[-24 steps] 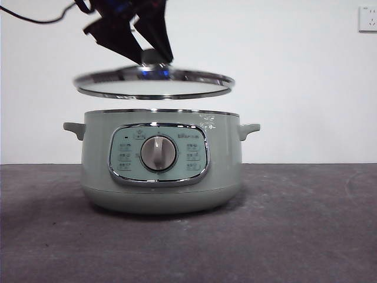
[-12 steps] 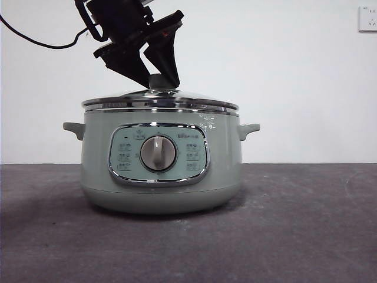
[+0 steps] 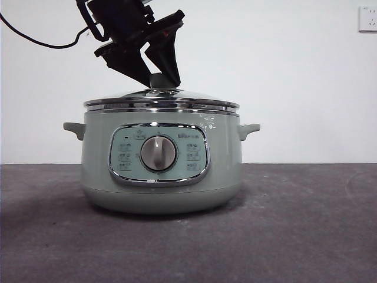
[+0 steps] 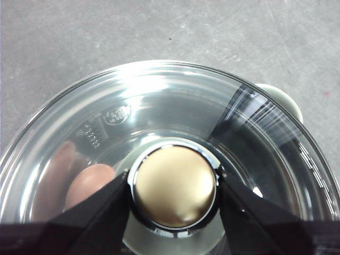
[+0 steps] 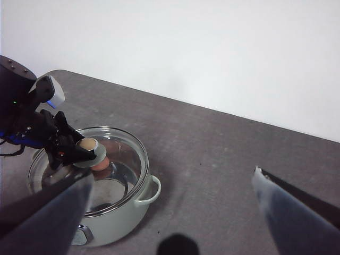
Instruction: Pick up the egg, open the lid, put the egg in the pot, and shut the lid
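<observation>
left gripper: jaws clamped on the lid knob
lid: seated on pot rim
egg: inside pot (seen through the glass)
right gripper: jaws spread wide, holding nothing, high above table

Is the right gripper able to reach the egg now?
Probably not: the egg lies inside the pot under the glass lid, which the left gripper grips by its knob. The right gripper hangs open, apart.
</observation>
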Robot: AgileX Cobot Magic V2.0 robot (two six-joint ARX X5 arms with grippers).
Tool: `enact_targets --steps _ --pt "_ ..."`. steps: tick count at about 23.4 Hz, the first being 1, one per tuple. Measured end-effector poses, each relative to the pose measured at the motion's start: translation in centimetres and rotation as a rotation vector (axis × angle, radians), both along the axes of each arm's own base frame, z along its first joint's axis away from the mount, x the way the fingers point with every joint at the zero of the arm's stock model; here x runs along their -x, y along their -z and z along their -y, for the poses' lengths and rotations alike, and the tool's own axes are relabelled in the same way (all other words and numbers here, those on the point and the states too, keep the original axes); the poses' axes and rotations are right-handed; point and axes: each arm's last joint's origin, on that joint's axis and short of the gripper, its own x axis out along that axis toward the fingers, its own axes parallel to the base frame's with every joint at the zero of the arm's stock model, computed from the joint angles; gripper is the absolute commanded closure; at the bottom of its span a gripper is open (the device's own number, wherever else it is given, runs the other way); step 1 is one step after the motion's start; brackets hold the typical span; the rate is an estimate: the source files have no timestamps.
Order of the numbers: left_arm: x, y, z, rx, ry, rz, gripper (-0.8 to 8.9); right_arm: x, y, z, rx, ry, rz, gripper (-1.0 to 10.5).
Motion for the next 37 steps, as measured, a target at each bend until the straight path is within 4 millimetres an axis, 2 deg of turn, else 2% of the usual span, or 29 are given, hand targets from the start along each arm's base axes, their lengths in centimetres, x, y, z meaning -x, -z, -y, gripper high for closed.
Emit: enact_targets --steps 7,16,18,20,22,31,37 --pt "-0.5 0.7 0.3 -0.007 -0.002 -0.015 8.22 0.0 0.0 0.0 0.0 0.0 -0.001 4.4" --pt "-0.6 0.7 0.3 -0.012 -0.006 -0.017 8.01 0.0 0.2 0.0 0.009 0.0 -0.014 4.4" --pt "-0.6 0.7 0.3 -0.014 -0.006 -0.02 6.89 0.0 0.2 0.0 0.01 0.0 -0.017 4.4" --pt "-0.5 0.7 0.3 -0.015 -0.006 -0.022 4.42 0.1 0.3 0.0 0.015 0.0 -0.026 4.4" --pt "-0.5 0.7 0.3 -0.016 -0.005 -0.024 2.52 0.1 0.4 0.1 0.024 0.0 -0.04 4.4" --pt "0.0 0.3 0.0 -0.027 -0.005 -0.044 2.39 0.3 1.4 -0.4 0.026 -0.154 -0.171 4.4" --pt "1.9 -2.4 -1.1 -0.002 -0.005 -0.002 2.39 -0.3 2.3 -1.1 0.034 -0.244 -0.288 4.4"
